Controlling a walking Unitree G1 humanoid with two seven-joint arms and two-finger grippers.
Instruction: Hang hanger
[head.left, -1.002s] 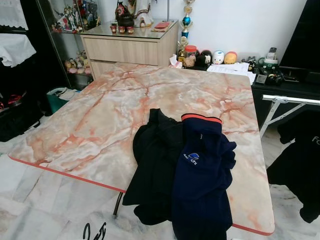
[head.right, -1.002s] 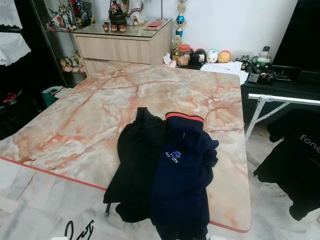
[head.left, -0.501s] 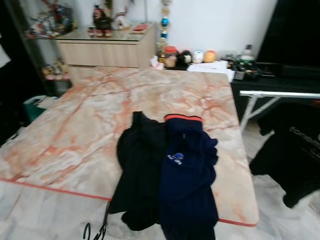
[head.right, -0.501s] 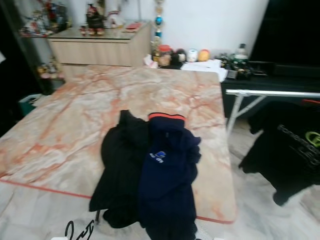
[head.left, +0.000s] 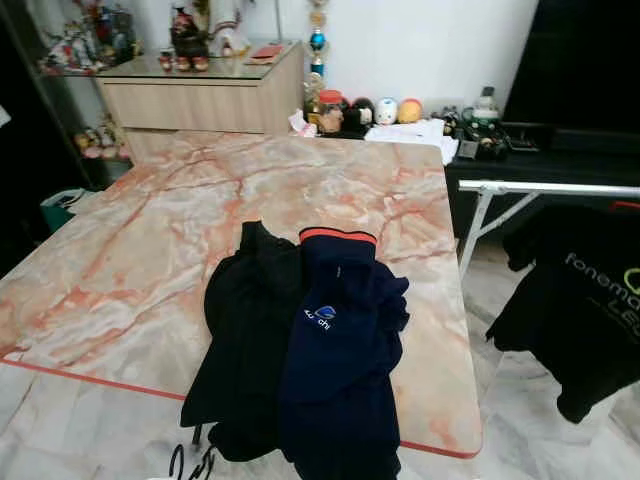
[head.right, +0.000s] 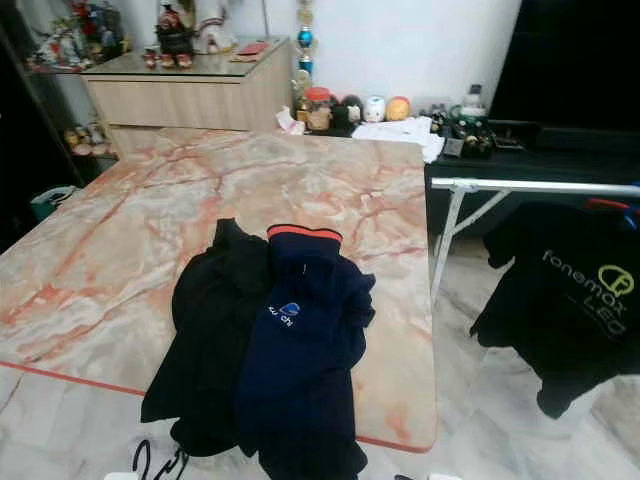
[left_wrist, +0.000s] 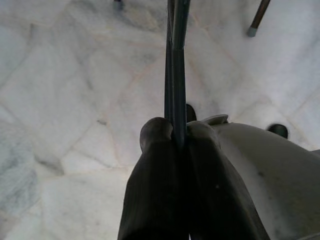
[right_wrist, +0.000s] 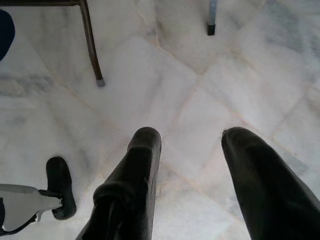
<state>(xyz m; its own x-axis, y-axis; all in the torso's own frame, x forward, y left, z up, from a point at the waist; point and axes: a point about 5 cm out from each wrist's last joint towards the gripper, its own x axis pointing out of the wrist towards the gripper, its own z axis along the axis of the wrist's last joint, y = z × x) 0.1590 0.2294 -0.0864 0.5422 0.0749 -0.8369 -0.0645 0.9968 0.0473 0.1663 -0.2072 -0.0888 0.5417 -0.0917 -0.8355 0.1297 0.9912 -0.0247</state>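
Left claw (left_wrist: 172, 137) clamped on thin dark hanger (left_wrist: 174, 60) low over floor, right claw (right_wrist: 192, 142) wide and idle; keep grip firm, carry hanger toward rack rail (head.left: 550, 188) at 2 o'clock past surface (head.left: 150, 250).

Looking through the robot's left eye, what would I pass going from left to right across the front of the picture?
Black garment → navy jacket with orange collar → bare edge of the marble table → black printed T-shirt hanging on the rack.
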